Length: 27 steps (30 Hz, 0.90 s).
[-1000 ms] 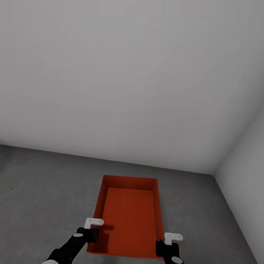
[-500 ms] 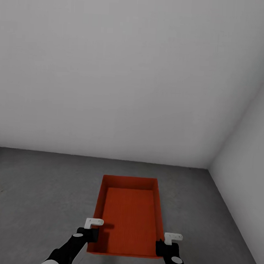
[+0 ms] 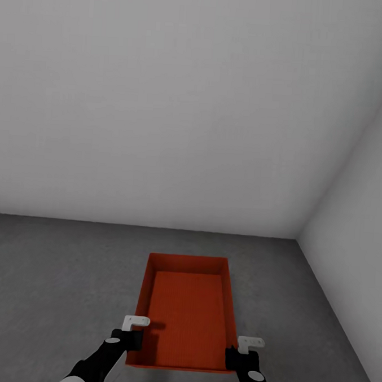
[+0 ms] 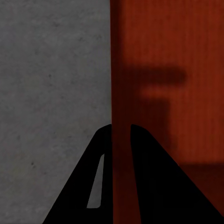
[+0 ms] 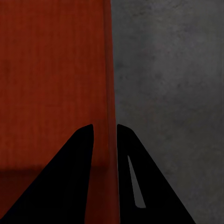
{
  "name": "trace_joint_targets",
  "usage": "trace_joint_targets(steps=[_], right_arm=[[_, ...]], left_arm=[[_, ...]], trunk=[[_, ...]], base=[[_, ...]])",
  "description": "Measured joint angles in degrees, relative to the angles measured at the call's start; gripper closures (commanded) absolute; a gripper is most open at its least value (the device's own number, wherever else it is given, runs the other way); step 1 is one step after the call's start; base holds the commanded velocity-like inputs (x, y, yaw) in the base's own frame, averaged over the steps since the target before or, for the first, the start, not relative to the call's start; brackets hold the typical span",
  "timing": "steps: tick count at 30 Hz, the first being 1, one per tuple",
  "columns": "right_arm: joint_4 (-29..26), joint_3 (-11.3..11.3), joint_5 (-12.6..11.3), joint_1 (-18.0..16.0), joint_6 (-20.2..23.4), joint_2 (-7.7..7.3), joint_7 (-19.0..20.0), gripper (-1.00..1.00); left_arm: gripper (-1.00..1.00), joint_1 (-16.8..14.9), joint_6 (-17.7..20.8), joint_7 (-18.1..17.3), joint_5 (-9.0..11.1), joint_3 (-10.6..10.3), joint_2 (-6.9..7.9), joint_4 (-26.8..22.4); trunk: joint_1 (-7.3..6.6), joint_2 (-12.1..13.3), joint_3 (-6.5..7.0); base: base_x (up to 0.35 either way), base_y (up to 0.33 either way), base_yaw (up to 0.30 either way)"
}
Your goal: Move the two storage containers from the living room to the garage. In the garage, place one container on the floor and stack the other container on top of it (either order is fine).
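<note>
The left end effector (image 3: 130, 339) pinches the bin's (image 3: 187, 315) left wall; the right end effector (image 3: 241, 358) pinches its right wall. The bin hangs above the garage floor (image 3: 49, 284), near the walls' corner. Carrying seems done; next, probably lowering it level.

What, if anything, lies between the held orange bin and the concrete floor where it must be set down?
Nothing visible does. The storage container hangs between the left claw and right claw, each clamped on a side wall, and the grey floor around it shows no objects.
</note>
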Motion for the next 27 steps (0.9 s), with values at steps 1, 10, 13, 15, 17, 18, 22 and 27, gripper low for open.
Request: trace_joint_targets(steps=[1, 10, 13, 15, 17, 18, 22, 27], right_arm=[[0.0, 0.0, 0.0, 0.0, 0.0, 0.0, 0.0, 1.0], [0.0, 0.0, -0.1, 0.0, 0.0, 0.0, 0.0, 1.0], [0.0, 0.0, 0.0, 0.0, 0.0, 0.0, 0.0, 1.0], [0.0, 0.0, 0.0, 0.0, 0.0, 0.0, 0.0, 1.0], [0.0, 0.0, 0.0, 0.0, 0.0, 0.0, 0.0, 1.0], [0.0, 0.0, 0.0, 0.0, 0.0, 0.0, 0.0, 1.0], [0.0, 0.0, -0.1, 0.0, 0.0, 0.0, 0.0, 1.0], [0.0, 0.0, -0.1, 0.0, 0.0, 0.0, 0.0, 1.0]], left_arm=[[1.0, 0.0, 0.0, 0.0, 0.0, 0.0, 0.0, 0.0], [1.0, 0.0, 0.1, 0.0, 0.0, 0.0, 0.0, 0.0], [1.0, 0.0, 0.1, 0.0, 0.0, 0.0, 0.0, 0.0], [1.0, 0.0, 0.1, 0.0, 0.0, 0.0, 0.0, 0.0], [1.0, 0.0, 0.1, 0.0, 0.0, 0.0, 0.0, 0.0], [1.0, 0.0, 0.1, 0.0, 0.0, 0.0, 0.0, 0.0], [1.0, 0.0, 0.0, 0.0, 0.0, 0.0, 0.0, 0.0], [1.0, 0.0, 0.0, 0.0, 0.0, 0.0, 0.0, 0.0]], trunk=[[0.0, 0.0, -0.01], [1.97, -3.6, -1.64], [2.63, -4.8, -2.18], [3.07, -5.6, -2.54], [3.51, -6.4, -2.94], [3.73, -6.8, -3.15], [4.61, -8.4, -4.09], [5.71, -10.4, -5.36]], base=[[0.0, 0.0, -0.004], [0.0, 0.0, -0.001], [0.0, 0.0, 0.0], [0.0, 0.0, 0.0], [0.0, 0.0, 0.0], [0.0, 0.0, 0.0], [0.0, 0.0, 0.0], [0.0, 0.0, 0.0]])
